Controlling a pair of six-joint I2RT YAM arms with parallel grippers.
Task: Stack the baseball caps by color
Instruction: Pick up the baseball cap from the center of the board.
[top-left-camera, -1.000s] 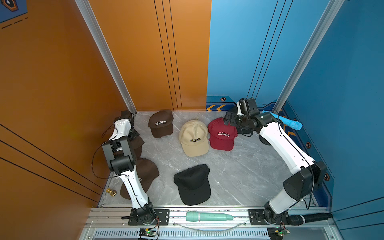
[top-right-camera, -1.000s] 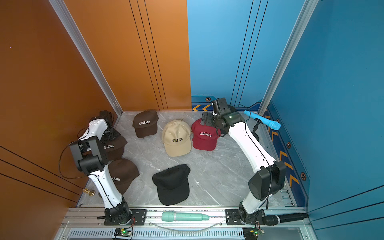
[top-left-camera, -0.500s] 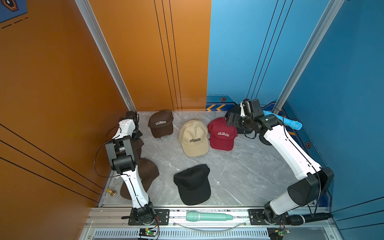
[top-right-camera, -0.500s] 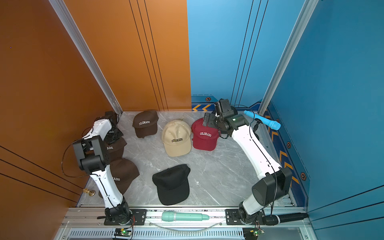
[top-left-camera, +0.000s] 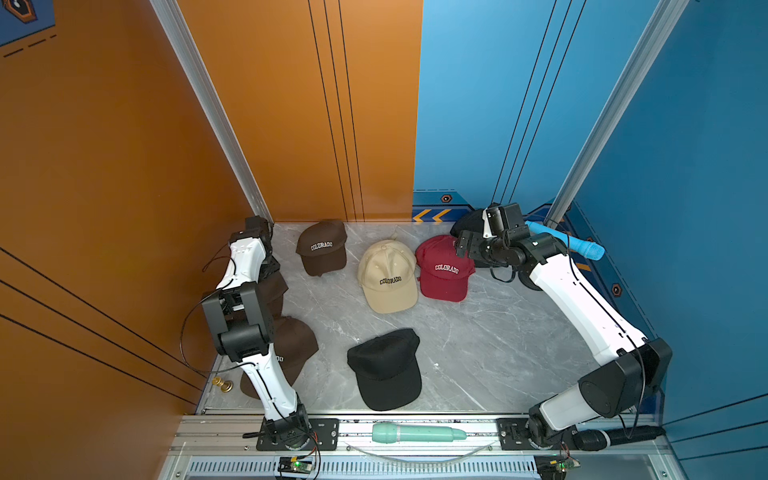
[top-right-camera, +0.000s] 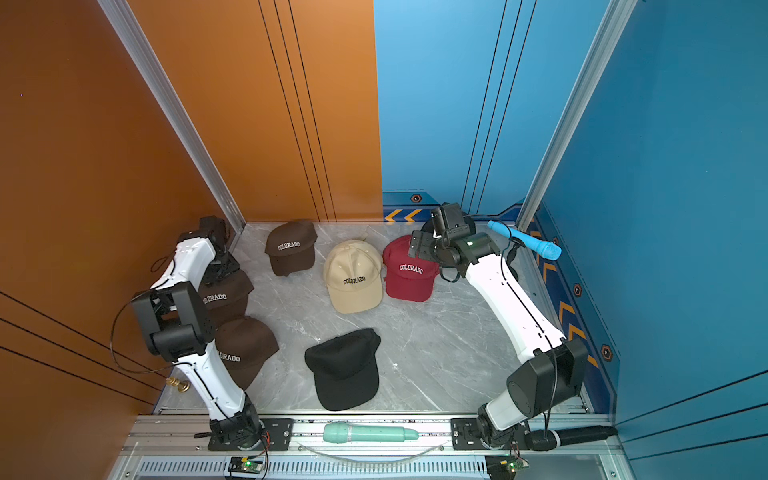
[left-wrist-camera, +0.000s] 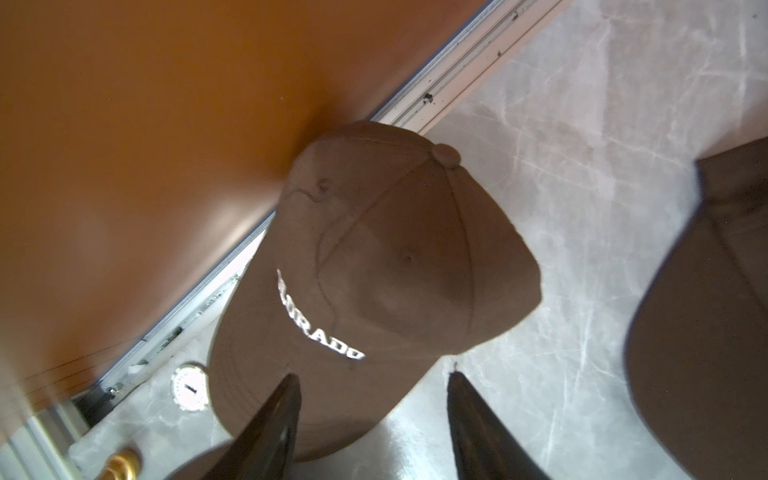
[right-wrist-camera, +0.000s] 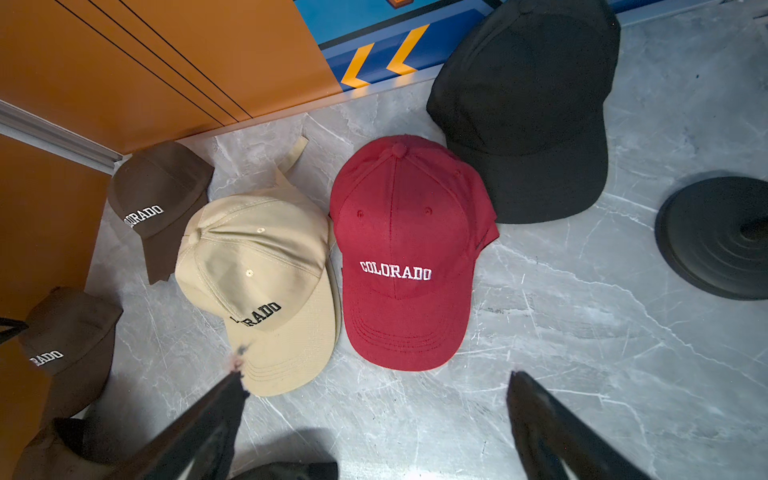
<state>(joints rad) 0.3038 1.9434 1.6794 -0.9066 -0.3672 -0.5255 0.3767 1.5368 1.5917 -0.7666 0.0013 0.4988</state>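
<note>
**Baseball caps on the grey marbled tabletop (top-left-camera: 498, 332).** Three caps lettered COLORADO lie along the rear with their brims toward the robot. From the robot's left to its right they are the rear brown cap (top-left-camera: 322, 249), the beige cap (top-left-camera: 388, 278) and the red cap (top-left-camera: 442, 270). The beige and red caps lie just beside each other. The rear black cap (right-wrist-camera: 528, 124) lies behind the red cap by the blue wall (top-left-camera: 478, 104); in both top views the right arm (top-left-camera: 582, 299) hides most of it. The front black cap (top-left-camera: 386, 368) lies apart from the others, near the front edge. By the orange wall (top-left-camera: 124, 166), the middle brown cap (top-right-camera: 224, 295) and the front brown cap (top-right-camera: 245, 349) lie one before the other, each partly covered by the left arm (top-left-camera: 245, 262).

**Left gripper (left-wrist-camera: 372, 376).** The jaws are spread and pinch nothing. In the left wrist view the right fingertip appears over bare tabletop and the left one over the brim of the middle brown cap. Whether the left one touches the fabric cannot be told.

**Right gripper (right-wrist-camera: 374, 378).** The jaws are spread wide and empty. In both top views the gripper hangs above the rear edge of the red cap. In the right wrist view one fingertip overlaps the edge of the beige cap's brim, and bare tabletop shows between the two.

**Periphery.** A blue microphone-shaped object (top-left-camera: 565, 245) lies by the blue wall, a mint-green handle (top-left-camera: 415, 432) on the front rail, and a small brass piece (top-left-camera: 222, 384) at the front left corner.
</note>
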